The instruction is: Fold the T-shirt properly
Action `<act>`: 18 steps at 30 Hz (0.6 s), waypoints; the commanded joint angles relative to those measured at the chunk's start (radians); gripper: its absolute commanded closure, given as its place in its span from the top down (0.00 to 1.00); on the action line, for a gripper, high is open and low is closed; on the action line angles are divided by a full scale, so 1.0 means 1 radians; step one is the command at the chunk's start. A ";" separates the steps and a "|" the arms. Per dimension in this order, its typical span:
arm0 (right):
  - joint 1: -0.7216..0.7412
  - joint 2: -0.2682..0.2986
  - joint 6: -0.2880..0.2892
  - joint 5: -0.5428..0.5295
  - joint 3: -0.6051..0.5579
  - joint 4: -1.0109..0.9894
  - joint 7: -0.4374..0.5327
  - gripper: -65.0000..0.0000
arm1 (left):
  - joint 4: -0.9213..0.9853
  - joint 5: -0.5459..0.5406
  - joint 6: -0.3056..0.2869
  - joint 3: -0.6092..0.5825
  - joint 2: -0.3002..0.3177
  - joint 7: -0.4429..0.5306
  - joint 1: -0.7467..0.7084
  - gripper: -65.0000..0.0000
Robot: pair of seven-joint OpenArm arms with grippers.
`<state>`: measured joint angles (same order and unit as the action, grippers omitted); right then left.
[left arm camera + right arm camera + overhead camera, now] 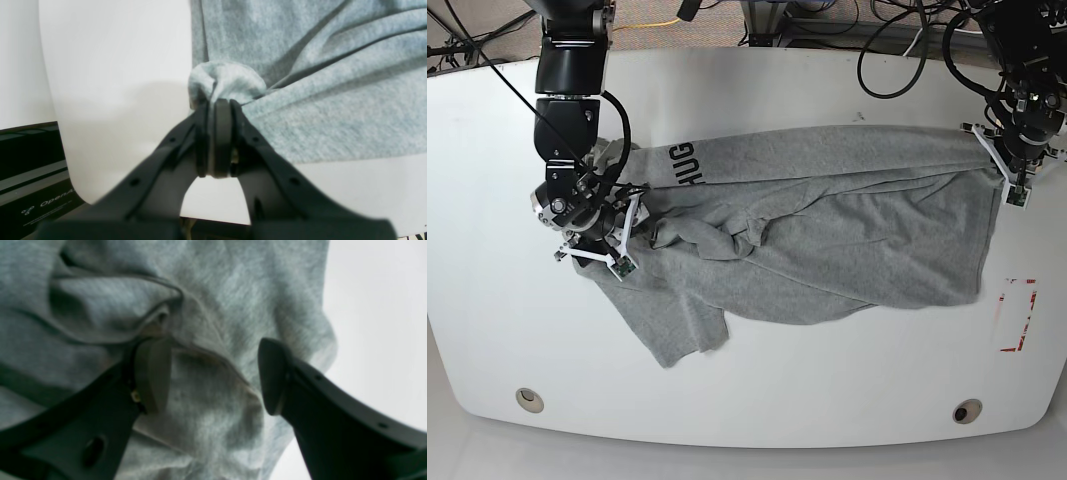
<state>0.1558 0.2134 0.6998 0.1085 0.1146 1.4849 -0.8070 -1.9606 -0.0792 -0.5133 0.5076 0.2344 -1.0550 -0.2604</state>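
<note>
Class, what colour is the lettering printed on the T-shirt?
Black, on the heather-grey T-shirt; the lettering shows best in the base view.

Both arms (570,60) black, boxy segmented housings — black cables looped alongside. Left gripper (218,110) matte black, fingers curved, small round screw holes along them, grey-olive pads at tips. Right gripper (213,373) same build — dark tapered fingers, olive pads (153,373). From base view, white brackets at both wrists.
</note>
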 commanded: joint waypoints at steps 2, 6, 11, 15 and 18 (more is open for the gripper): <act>0.028 0.016 -0.002 -0.003 0.004 -0.039 0.048 0.60 | -0.015 0.002 0.005 0.004 0.015 0.014 0.008 0.00; 0.044 0.027 -0.002 -0.003 0.026 -0.079 0.057 0.60 | -0.015 0.002 0.005 0.004 0.015 0.014 0.008 0.00; 0.046 0.028 -0.002 -0.046 0.098 -0.086 0.057 0.54 | -0.015 0.002 0.006 0.004 0.013 0.014 0.008 0.00; 0.051 0.059 -0.002 -0.105 0.101 -0.091 0.056 0.32 | -0.015 0.002 0.008 0.004 0.013 0.014 0.009 0.00; 0.047 0.067 -0.002 -0.129 0.101 -0.111 0.054 0.26 | -0.015 0.002 0.008 0.004 0.013 0.014 0.009 0.00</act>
<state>0.1822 0.2607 0.6994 -0.0006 0.2104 1.3724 -0.7662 -1.9606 -0.0792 -0.5129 0.5076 0.2340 -1.0550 -0.2573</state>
